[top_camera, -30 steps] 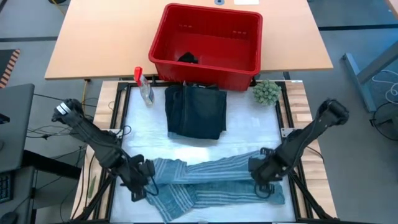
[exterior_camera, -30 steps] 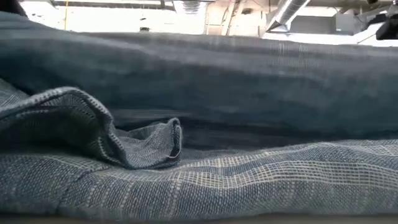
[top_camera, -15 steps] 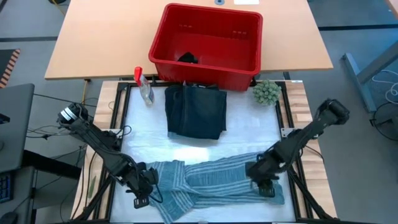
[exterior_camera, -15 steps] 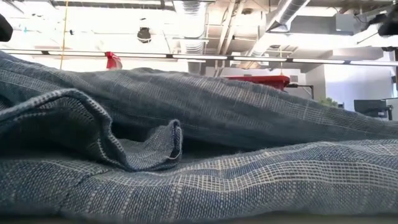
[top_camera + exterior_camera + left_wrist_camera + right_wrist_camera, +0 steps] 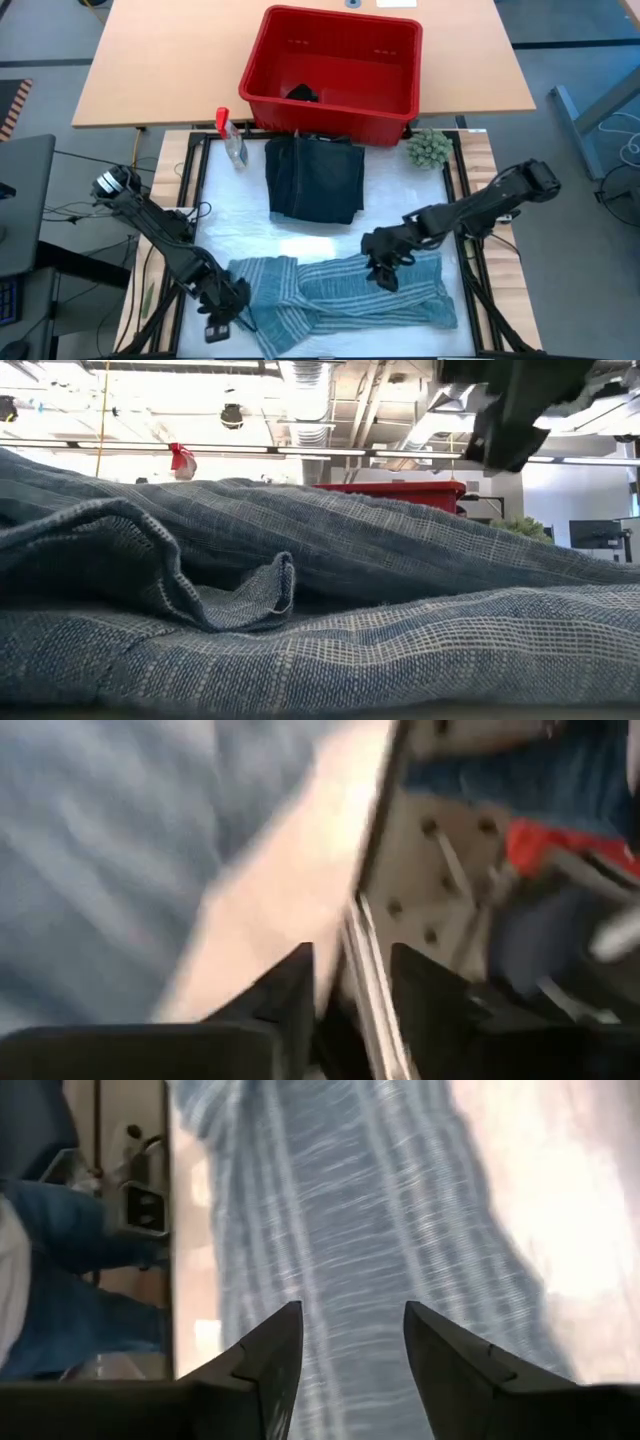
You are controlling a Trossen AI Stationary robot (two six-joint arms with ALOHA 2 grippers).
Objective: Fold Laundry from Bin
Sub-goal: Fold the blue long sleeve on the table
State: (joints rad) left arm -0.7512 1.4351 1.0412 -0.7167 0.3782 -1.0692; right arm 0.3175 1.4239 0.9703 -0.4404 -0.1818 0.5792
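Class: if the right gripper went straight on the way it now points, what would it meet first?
Most likely the striped blue garment: the right gripper, jaws open and empty, points at the cloth, with nothing between them. How far off it lies is unclear.

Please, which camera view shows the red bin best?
The high view: the whole bin shows from above, with a dark cloth inside. The low view shows only its rim behind the striped cloth. The left wrist view shows only a red blur, perhaps the bin; the right wrist view shows none of it.
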